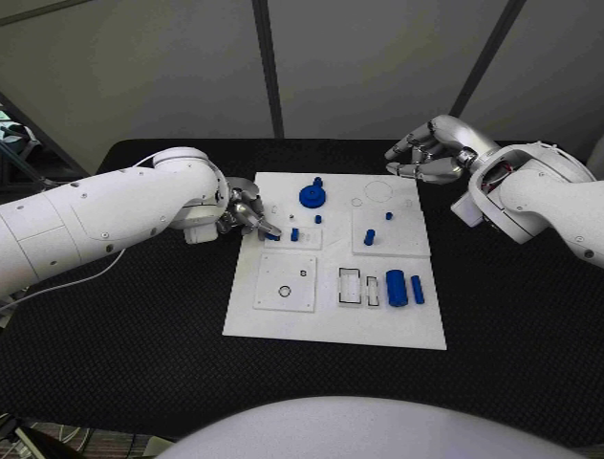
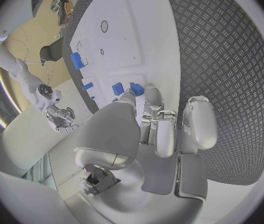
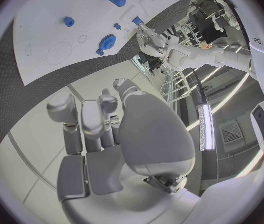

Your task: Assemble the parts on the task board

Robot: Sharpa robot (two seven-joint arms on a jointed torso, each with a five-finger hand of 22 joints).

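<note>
A white board (image 1: pixel 333 330) lies in the middle of the black worktop (image 1: pixel 523 316), long side running from near to far. The left hand (image 1: pixel 243 214) hovers at the board's left edge, about halfway to the far end, with its fingertips (image 2: pixel 145 91) slightly open just above a small blue piece (image 1: pixel 272 235) at the raised square plate there; the left wrist view shows that piece (image 2: pixel 136 89) right at the fingertips, with a second small blue block (image 2: pixel 117 88) just beside it. The right hand (image 1: pixel 429 153) hangs above the worktop past the board's far right corner, well apart from the parts, its fingers curled in with nothing in them. On the far part of the board stands a blue gear with a knob (image 1: pixel 312 196), and close to it a short blue peg (image 1: pixel 317 219). Right of those, on the other raised plate, sit two more small blue pegs (image 1: pixel 370 237). Nearer, toward the right edge, a large blue cylinder (image 1: pixel 396 288) lies beside a slimmer blue rod (image 1: pixel 417 289), next to some rectangular slots (image 1: pixel 349 285).
</note>
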